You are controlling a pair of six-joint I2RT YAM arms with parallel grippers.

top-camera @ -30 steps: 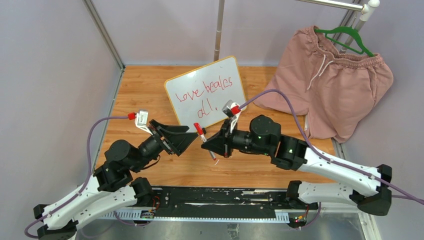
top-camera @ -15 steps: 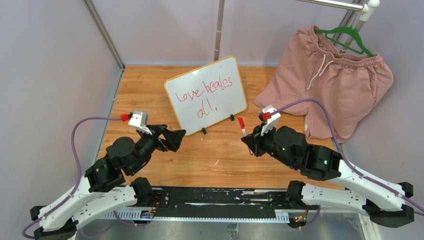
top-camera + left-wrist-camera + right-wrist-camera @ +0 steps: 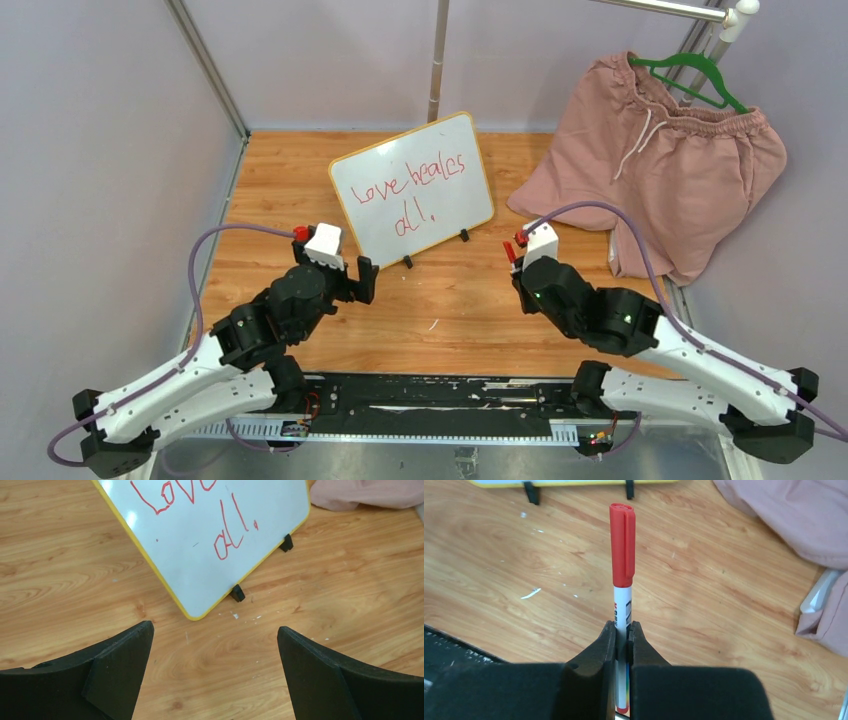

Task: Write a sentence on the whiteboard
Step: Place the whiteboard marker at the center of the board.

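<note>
Two lines of red cursive, the sentence (image 3: pixel 412 184), fill the whiteboard (image 3: pixel 455 200), which stands tilted back on its black feet (image 3: pixel 238 593) near the middle of the far edge of the bench (image 3: pixel 280 180). We judge the board light and stiff, with a glossy, slippery face and a narrow footing, so a push would likely slide or tip it. We would take it by the yellow frame (image 3: pixel 146 555) at a side edge, keeping off the ink, which probably smears. Our left hand (image 3: pixel 215 632) hangs wide open and empty just in front of the board. Our right hand (image 3: pixel 623 635) is clamped on the mid-barrel of a marker (image 3: pixel 622 600), its red cap (image 3: pixel 622 545) on. That smooth, light barrel looks securely held.
</note>
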